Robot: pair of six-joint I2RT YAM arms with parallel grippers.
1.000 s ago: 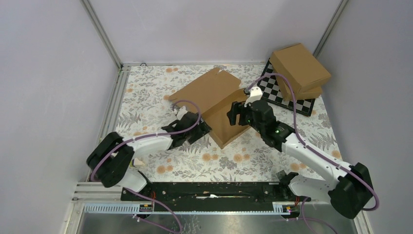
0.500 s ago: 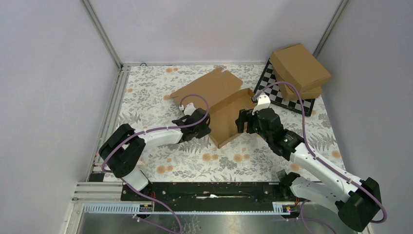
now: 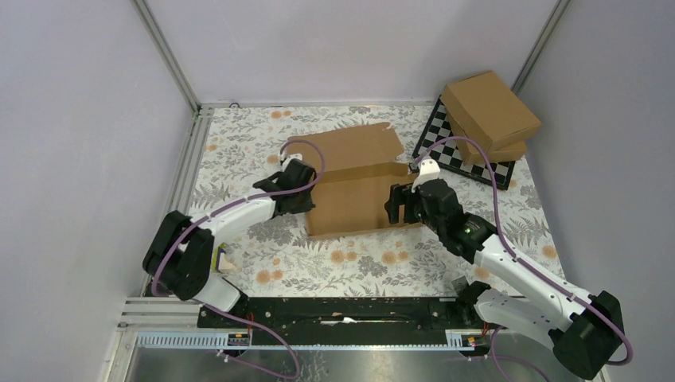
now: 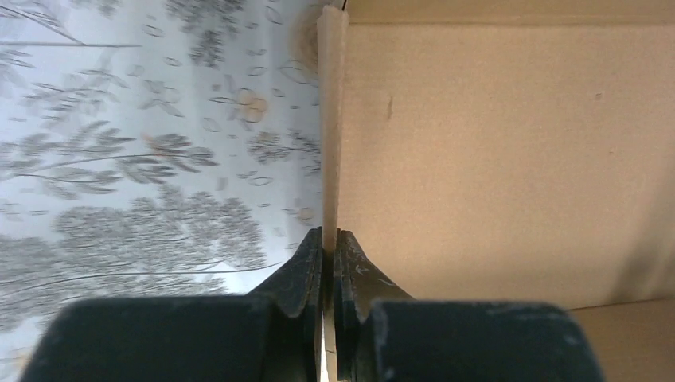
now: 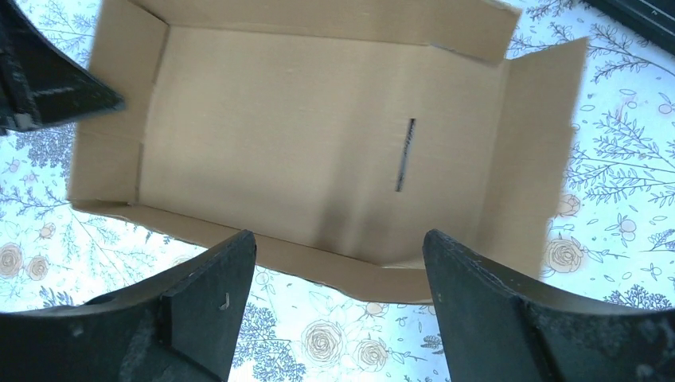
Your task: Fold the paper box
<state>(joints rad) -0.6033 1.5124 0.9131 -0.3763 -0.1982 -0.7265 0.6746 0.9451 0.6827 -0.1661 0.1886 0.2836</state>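
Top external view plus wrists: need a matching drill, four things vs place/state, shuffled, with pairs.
1. left gripper
2. right gripper
3. plain brown cardboard paper box
4. black-and-white checkerboard

A. under two stacked closed brown cardboard boxes
B. jaws wide open
C. shut on the paper box's wall
D. lying open on floral table cover

Pairs: 1-C, 2-B, 3-D, 4-A

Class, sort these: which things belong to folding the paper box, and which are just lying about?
In the job: paper box; left gripper, shut on its wall; right gripper, open.
Lying about: two closed cardboard boxes; chequered board.
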